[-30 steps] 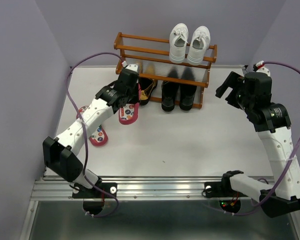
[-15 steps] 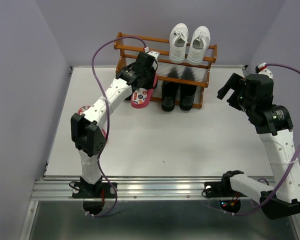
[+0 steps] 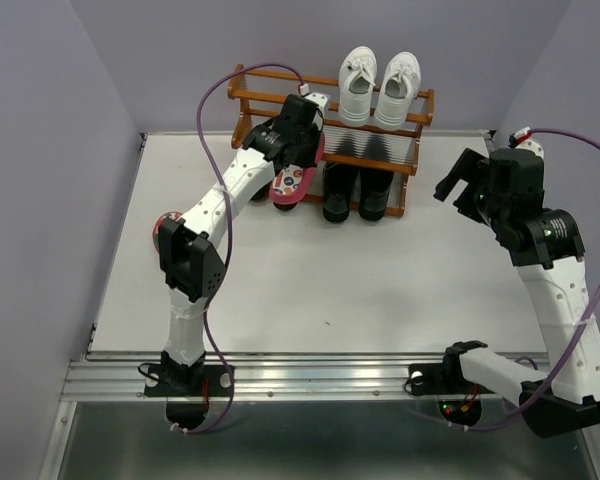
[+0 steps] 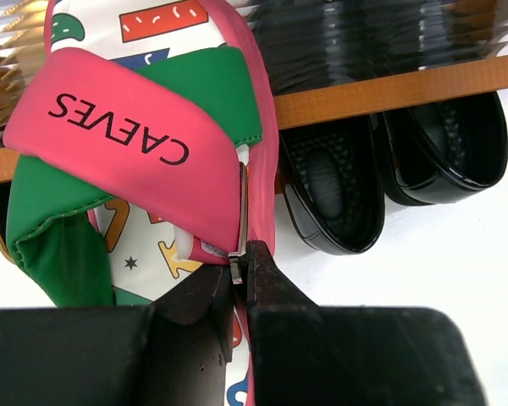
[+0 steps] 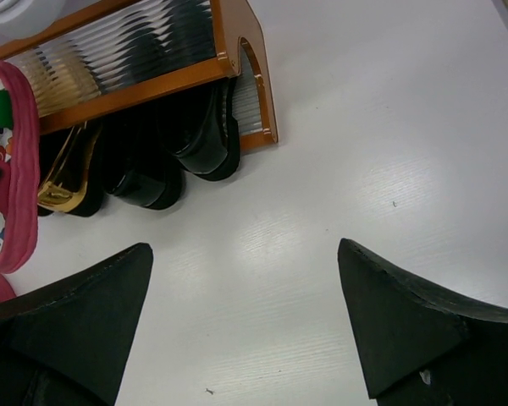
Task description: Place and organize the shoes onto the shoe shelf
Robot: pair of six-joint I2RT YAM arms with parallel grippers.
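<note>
My left gripper (image 3: 300, 135) is shut on the strap edge of a pink flip-flop (image 3: 293, 180) with a white patterned footbed, held in the air tilted against the front left of the shoe shelf (image 3: 410, 100). In the left wrist view my gripper (image 4: 240, 271) pinches the flip-flop (image 4: 127, 127) over the shelf's front rail (image 4: 389, 89). White sneakers (image 3: 380, 85) stand on the top tier. Black shoes (image 3: 357, 192) stand on the lower tier, with a gold loafer (image 5: 63, 193) to their left. The second flip-flop (image 3: 164, 222) lies on the table, mostly hidden by my left arm. My right gripper (image 3: 458, 183) is open and empty.
The shelf stands against the back wall. Purple-grey walls close in the white table (image 3: 380, 290) on the left, back and right. My left arm stretches from its base up across the table's left half. The top tier's left half (image 3: 280, 90) holds nothing.
My left arm has carried the flip-flop slightly right and toward the back at the shelf front. The right arm has barely moved.
</note>
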